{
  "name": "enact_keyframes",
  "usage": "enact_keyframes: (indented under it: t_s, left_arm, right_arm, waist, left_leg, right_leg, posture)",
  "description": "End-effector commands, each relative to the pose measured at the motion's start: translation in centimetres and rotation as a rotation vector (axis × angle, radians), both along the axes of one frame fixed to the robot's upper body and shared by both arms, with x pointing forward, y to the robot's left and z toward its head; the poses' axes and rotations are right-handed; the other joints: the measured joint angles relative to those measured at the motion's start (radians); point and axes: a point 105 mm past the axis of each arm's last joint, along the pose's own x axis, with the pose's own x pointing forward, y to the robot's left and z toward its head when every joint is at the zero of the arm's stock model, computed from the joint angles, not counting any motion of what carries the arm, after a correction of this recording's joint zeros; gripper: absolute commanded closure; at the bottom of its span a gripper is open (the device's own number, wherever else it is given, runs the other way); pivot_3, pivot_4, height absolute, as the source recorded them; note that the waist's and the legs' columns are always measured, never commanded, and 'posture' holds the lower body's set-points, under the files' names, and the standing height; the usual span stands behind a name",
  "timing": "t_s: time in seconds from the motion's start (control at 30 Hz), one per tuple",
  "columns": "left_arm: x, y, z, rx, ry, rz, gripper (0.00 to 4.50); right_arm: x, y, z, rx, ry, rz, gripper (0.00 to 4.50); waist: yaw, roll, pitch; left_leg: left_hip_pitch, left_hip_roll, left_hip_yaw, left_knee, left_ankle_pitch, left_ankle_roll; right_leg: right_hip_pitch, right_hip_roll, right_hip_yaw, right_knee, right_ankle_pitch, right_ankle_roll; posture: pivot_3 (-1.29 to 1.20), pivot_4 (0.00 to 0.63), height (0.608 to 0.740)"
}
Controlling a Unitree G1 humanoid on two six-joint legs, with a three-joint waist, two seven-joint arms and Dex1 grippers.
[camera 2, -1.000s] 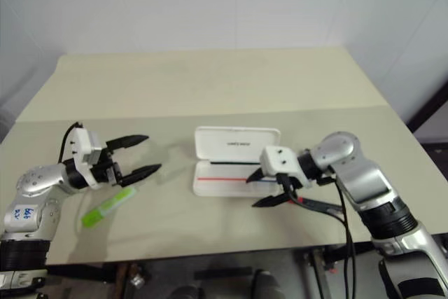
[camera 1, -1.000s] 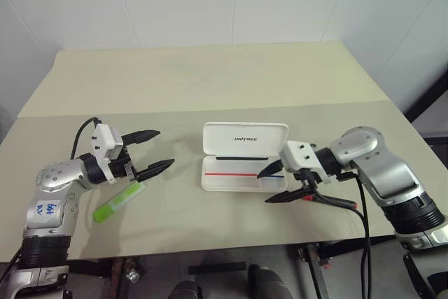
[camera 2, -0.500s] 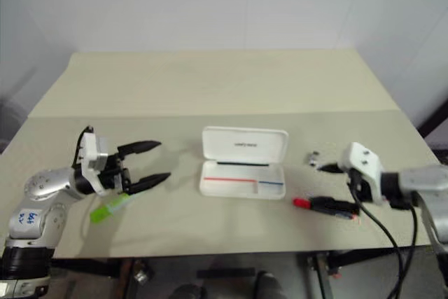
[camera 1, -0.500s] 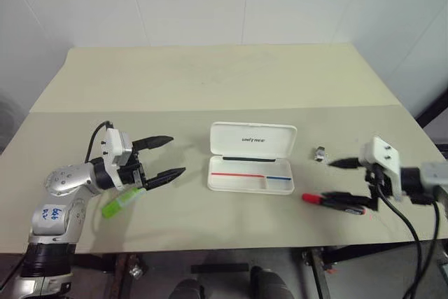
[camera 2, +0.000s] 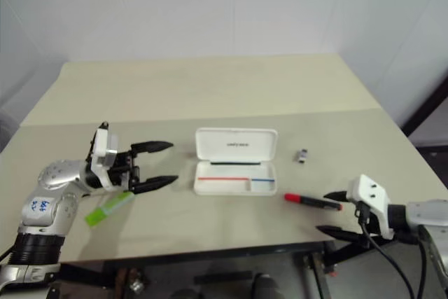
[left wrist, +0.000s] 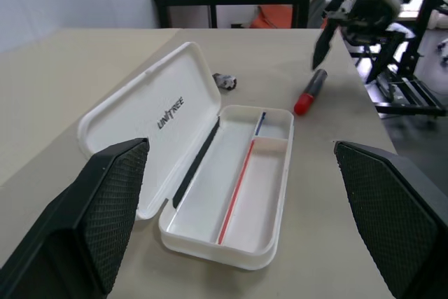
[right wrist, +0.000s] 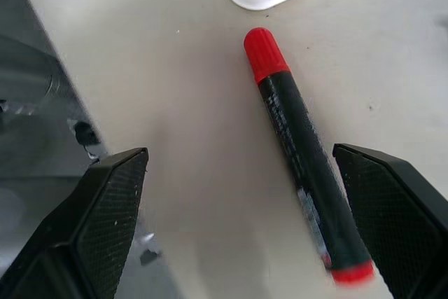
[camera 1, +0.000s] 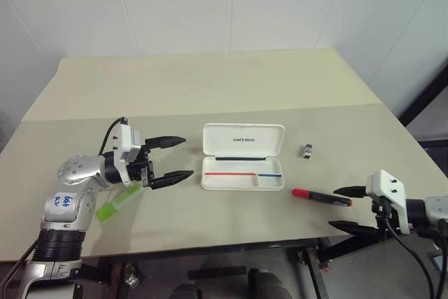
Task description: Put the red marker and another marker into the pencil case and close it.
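Evidently the case [camera 1: 243, 158] lay open mid-table to take both pens, while the red marker [camera 1: 321, 197] lay just right of it before the wide-open right gripper [camera 1: 348, 208], and the highlighter [camera 1: 117, 203] lay beneath the open, empty left gripper [camera 1: 176, 157].

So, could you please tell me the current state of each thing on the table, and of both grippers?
pencil case: open, lid laid back, tray holds no marker.
red marker: lying on the table, right of the case, unheld.
lime-green highlighter: lying on the table, unheld.
left gripper: open, holding nothing.
right gripper: open, holding nothing.
small dark object: lying on the table.
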Motion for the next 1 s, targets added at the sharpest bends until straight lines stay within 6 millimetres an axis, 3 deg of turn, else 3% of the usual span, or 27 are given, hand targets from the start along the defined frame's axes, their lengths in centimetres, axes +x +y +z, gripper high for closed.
enact_keyframes:
  t_s: [0.03, 0.27, 0.3, 0.37, 0.67, 0.7, 0.83, 1.0]
  left_arm:
    - [-0.4, 0.4, 0.4, 0.041, -0.022, -0.036, 0.00]
    - [-0.7, 0.5, 0.2, 0.060, -0.027, -0.044, 0.00]
    - [-0.7, 0.6, 0.2, 0.065, -0.029, -0.044, 0.00]
    - [-0.9, 0.8, 0.1, 0.079, -0.033, -0.042, 0.00]
    - [-0.8, 1.2, 0.4, 0.089, -0.048, -0.029, 0.00]
    - [-0.8, 1.2, 0.4, 0.090, -0.049, -0.030, 0.00]
    - [-0.8, 1.3, 0.4, 0.095, -0.049, -0.037, 0.00]
    - [-0.4, 2.0, 0.4, 0.121, -0.053, -0.035, 0.00]
  right_arm:
    - [0.9, 0.2, 0.0, -0.004, -0.038, 0.027, 0.03]
    - [1.7, 0.3, -1.2, -0.020, -0.020, 0.075, 0.03]
    - [1.6, 0.2, -1.5, -0.027, -0.009, 0.089, 0.20]
    - [1.3, 0.0, -2.1, -0.039, 0.008, 0.121, 0.61]
    - [2.0, 0.0, -2.5, -0.032, -0.026, 0.129, 3.75]
    - [2.1, 0.0, -2.4, -0.032, -0.037, 0.127, 3.90]
    - [2.7, 0.0, -1.7, -0.024, -0.085, 0.115, 3.90]
    - [3.8, -0.2, 1.0, -0.028, -0.178, 0.116, 3.90]
  waist:
    - [0.000, 0.000, 0.000]
    - [0.001, 0.000, 0.000]
    - [0.002, 0.000, 0.000]
    - [0.001, 0.000, 0.000]
    - [0.000, 0.000, 0.000]
    - [-0.002, 0.000, 0.000]
    - [-0.002, 0.000, 0.000]
    - [-0.002, 0.001, 0.001]
  left_leg:
    - [0.000, 0.000, 0.000, -0.001, 0.000, 0.000]
    - [-0.001, 0.000, -0.001, -0.002, -0.002, 0.001]
    - [-0.001, 0.000, -0.001, -0.002, -0.002, 0.001]
    - [-0.001, 0.000, -0.001, -0.002, -0.003, 0.001]
    - [0.000, 0.000, -0.001, -0.002, -0.003, 0.001]
    - [0.000, 0.000, -0.001, -0.001, -0.003, 0.001]
    - [0.001, 0.001, 0.000, -0.001, -0.003, 0.001]
    - [0.001, 0.000, 0.002, -0.001, -0.003, 0.001]
  right_leg:
    - [0.000, 0.000, 0.000, 0.000, 0.001, 0.002]
    - [0.000, 0.000, -0.001, -0.002, 0.001, 0.003]
    - [0.000, 0.000, -0.001, -0.003, 0.001, 0.003]
    - [0.000, 0.000, -0.001, -0.003, 0.001, 0.003]
    - [0.000, 0.000, -0.001, -0.003, 0.001, 0.004]
    - [0.000, 0.000, -0.001, -0.003, 0.001, 0.003]
    - [0.001, 0.000, -0.001, -0.002, 0.000, 0.002]
    - [0.000, 0.000, 0.001, -0.002, 0.000, 0.001]
  posture:
    - [0.00, 0.150, 0.740]
    - [0.00, 0.150, 0.740]
    - [0.00, 0.150, 0.740]
    - [0.00, 0.150, 0.740]
    - [0.00, 0.150, 0.740]
    - [0.00, 0.150, 0.740]
    - [0.00, 0.150, 0.740]
    - [0.00, 0.150, 0.740]
